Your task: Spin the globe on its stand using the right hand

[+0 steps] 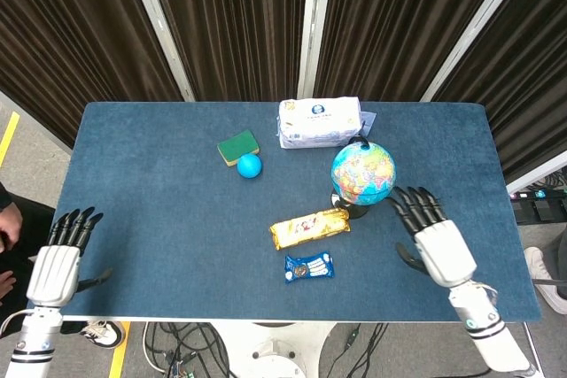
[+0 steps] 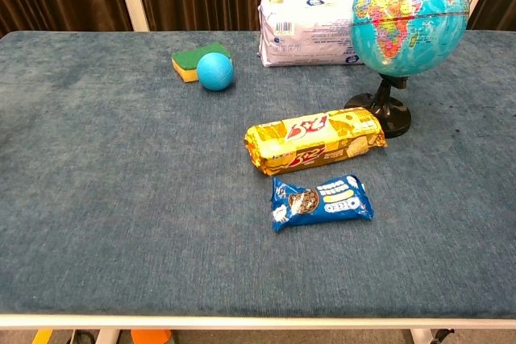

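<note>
Head view: globe (image 1: 363,173) upright on its stand (image 1: 353,211), right of table centre, beside the yellow biscuit pack (image 1: 309,227). My right hand (image 1: 436,242) empty, fingers spread, just right of the globe, not touching. Left hand (image 1: 58,261) empty, fingers apart, at the near left edge.

Chest view: globe unheld; neither hand visible. I judge the spin not yet begun; contact and push remain.
</note>
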